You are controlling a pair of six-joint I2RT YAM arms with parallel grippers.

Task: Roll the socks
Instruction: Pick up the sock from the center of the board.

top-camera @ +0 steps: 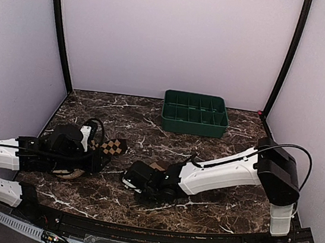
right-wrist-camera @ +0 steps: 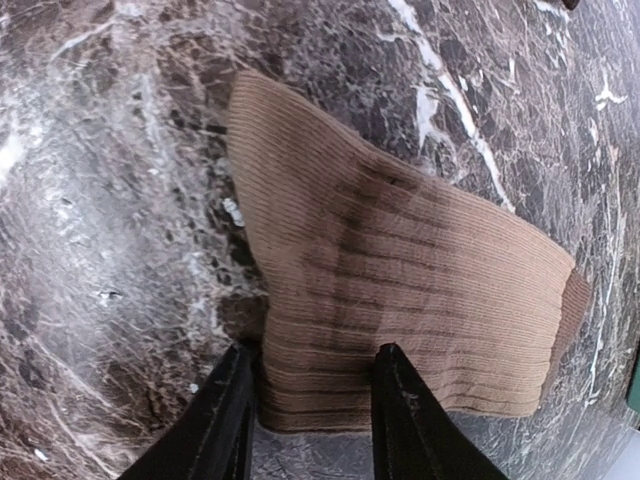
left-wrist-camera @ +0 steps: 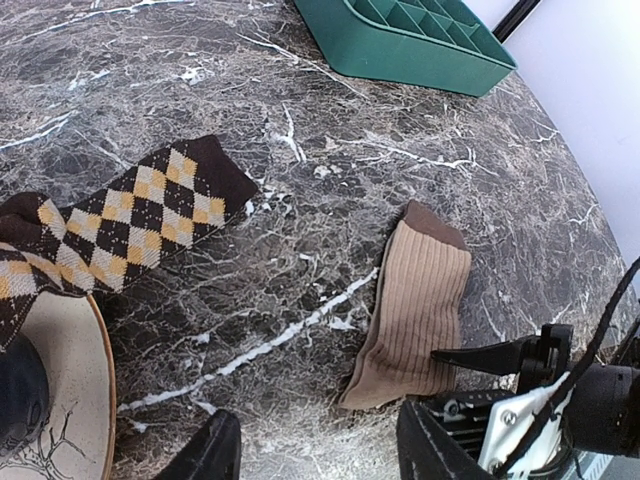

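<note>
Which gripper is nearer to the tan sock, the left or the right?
Right. The right gripper is at one end of the tan sock; the left gripper stands apart from it, near the checked sock.

Soft, even light falls from above in the overhead view, so the pale walls point(top-camera: 173, 39) glow while the dark marble bench point(top-camera: 148, 137) stays dim and cast shadows are faint. The left wrist view is bright and sharp, with a mild sheen on the stone and lines bowing toward the edges. In the right wrist close-up the tan sock point(right-wrist-camera: 400, 290) shows crisp ribbing crossed by a dark shadow band, and the right pincer point(right-wrist-camera: 310, 400) reads as black silhouette.
</note>
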